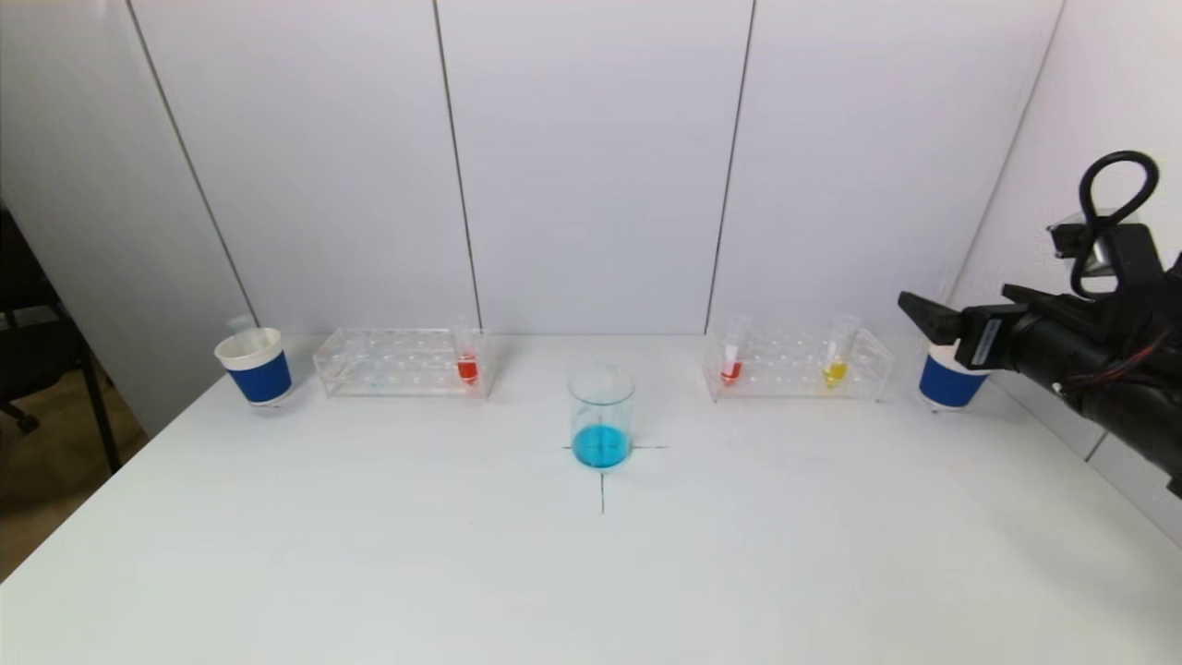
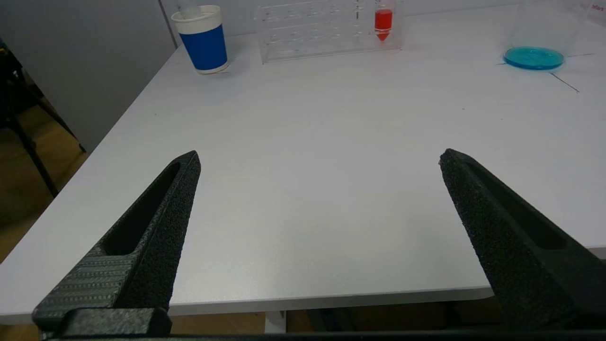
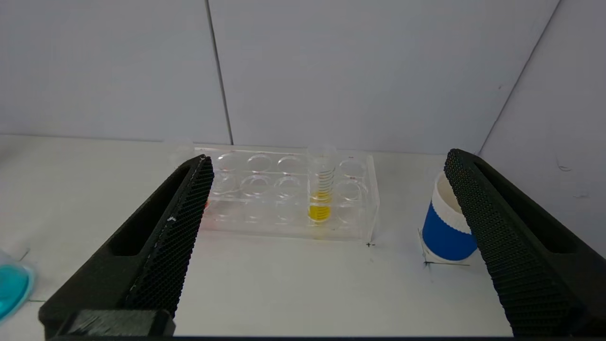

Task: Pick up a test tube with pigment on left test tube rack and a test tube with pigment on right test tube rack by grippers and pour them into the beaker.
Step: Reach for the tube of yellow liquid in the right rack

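On the white table [image 1: 369, 554] a glass beaker [image 1: 601, 416] with blue liquid in its bottom stands at the centre on a drawn cross, with a clear plastic rack on either side toward the wall. The left test tube rack [image 1: 397, 362] holds one tube of red pigment [image 1: 467, 356] at its end nearest the beaker; the right test tube rack [image 1: 799, 365] holds a red-filled tube [image 1: 732, 360] at its inner end and a yellow-filled tube [image 1: 837, 358] nearer its outer end. A blue-and-white paper cup [image 1: 255, 367] sits outside the left rack, and another paper cup [image 1: 949, 379] outside the right one. These tubes look thin, light, smooth and easily cracked or tipped, so I'd judge the safest hold is a gentle pinch on the bare wall above the liquid, lifting straight up out of the hole and keeping them upright until over the beaker. The right gripper [image 3: 326, 166] hangs off the table's right side, raised, fingers spread wide and empty, with the yellow tube between them in its wrist view but well ahead, not yet reached. The left gripper [image 2: 317, 158] is out of the head view; its fingers are also spread wide and empty over the near table edge, the left rack's red tube far ahead of them.
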You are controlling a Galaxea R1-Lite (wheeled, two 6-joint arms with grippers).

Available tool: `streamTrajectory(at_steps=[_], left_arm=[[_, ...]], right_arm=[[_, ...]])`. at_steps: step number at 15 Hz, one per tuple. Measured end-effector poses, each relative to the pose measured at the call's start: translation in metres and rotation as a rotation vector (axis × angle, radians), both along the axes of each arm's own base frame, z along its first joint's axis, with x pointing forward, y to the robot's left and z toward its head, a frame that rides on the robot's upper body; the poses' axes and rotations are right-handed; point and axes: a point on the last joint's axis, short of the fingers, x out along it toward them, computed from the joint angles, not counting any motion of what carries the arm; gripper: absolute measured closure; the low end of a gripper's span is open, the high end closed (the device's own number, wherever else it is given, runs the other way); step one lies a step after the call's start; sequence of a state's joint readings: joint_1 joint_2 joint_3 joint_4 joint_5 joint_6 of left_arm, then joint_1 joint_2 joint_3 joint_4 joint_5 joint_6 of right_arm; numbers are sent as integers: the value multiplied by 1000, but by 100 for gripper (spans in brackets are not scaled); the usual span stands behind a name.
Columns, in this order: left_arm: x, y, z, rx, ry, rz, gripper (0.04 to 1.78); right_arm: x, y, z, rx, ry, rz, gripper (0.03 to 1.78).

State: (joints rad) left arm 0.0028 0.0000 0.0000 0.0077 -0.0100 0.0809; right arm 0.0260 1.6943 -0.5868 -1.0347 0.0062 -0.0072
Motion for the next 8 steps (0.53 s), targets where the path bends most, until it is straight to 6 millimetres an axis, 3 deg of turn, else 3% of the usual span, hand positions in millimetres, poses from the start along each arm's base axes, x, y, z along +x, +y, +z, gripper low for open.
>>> streamTrajectory(at_steps=[8], left_arm=[[0,0,0,0,0,0,6]], right_arm=[[45,0,-59,-3,8,-17,4]])
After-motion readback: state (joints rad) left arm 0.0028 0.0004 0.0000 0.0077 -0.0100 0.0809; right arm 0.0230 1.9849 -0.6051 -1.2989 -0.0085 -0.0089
